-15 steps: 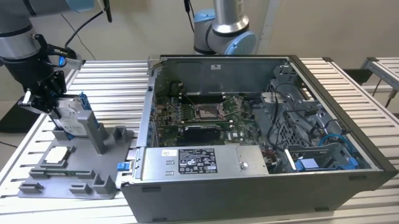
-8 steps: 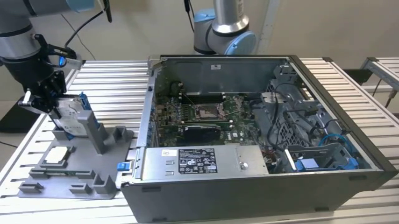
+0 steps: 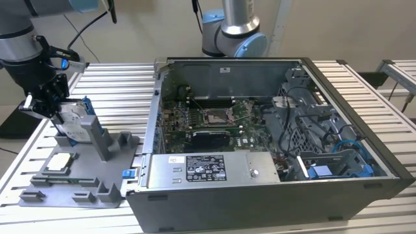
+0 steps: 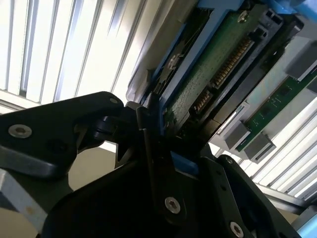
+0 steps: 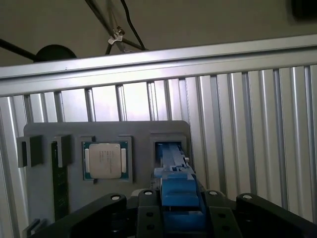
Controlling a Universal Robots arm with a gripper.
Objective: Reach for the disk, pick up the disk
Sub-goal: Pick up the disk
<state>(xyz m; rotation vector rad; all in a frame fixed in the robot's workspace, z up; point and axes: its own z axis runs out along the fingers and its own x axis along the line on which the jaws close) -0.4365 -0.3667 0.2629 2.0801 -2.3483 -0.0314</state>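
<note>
Claw [image 3: 55, 108] clamps the disk [image 3: 73, 124] by its blue edge; grey stand [image 3: 99, 139] hides the disk's lower corner.

Bench [image 3: 110, 78]: slatted bare metal with a satin finish, bright where lit. Holder [image 3: 71, 192]: moulded in matt grey plastic. Disk [image 3: 73, 124]: a silver-grey metal body with a white label is framed in smooth blue plastic. In the second wrist view the disk [image 4: 218, 64] is seen to carry a green circuit board. Fingers [image 4: 148, 144]: matt black, fastened with bright metal screws. Chip [image 5: 105, 159]: capped in dull silver metal. Case [image 3: 260, 204]: dark grey painted sheet metal.
</note>
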